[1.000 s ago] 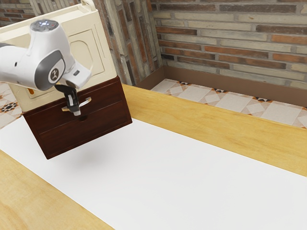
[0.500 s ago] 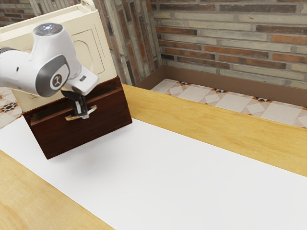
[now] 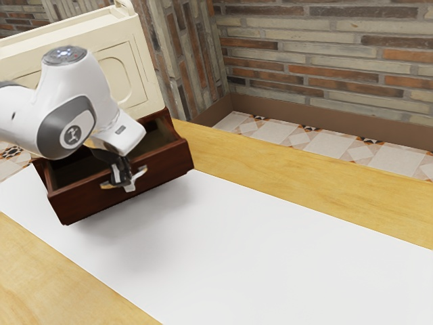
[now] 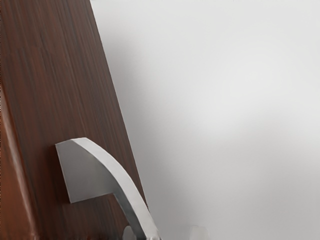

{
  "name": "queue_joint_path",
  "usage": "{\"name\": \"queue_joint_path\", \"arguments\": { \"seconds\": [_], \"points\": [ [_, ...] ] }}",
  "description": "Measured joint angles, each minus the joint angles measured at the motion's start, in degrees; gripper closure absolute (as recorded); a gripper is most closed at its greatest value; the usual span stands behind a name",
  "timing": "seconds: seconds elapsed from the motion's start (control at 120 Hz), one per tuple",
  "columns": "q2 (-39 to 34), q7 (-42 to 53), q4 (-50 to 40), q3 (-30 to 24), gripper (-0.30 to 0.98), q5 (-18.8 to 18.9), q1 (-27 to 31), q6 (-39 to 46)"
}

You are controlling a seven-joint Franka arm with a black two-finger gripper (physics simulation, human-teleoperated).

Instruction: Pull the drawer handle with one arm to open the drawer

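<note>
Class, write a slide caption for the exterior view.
A robot gripper at the curved handle of a dark brown drawer, standing open.

The arm (image 3: 57, 128) extended from the left edge of the frame; the hand (image 3: 120, 137) tilted downward, jaws directed toward the bottom.

Drawer (image 3: 162, 164) drawn farther out | interior (image 3: 80, 168) more widely exposed | handle (image 3: 106, 185) and pincer (image 3: 127, 185) carried outward, toward the exterior view's right.

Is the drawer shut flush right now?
No, in the exterior view the drawer stands partly out, with its hollow inside visible from above.
</note>
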Motion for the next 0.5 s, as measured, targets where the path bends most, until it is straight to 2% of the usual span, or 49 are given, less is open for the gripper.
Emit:
{"name": "queue_joint_path", "arguments": {
  "seconds": [0.5],
  "points": [
    [-5.1,-2.5,-4.8,-0.6,0.79,0.1,-2.4,-0.1]
  ]
}}
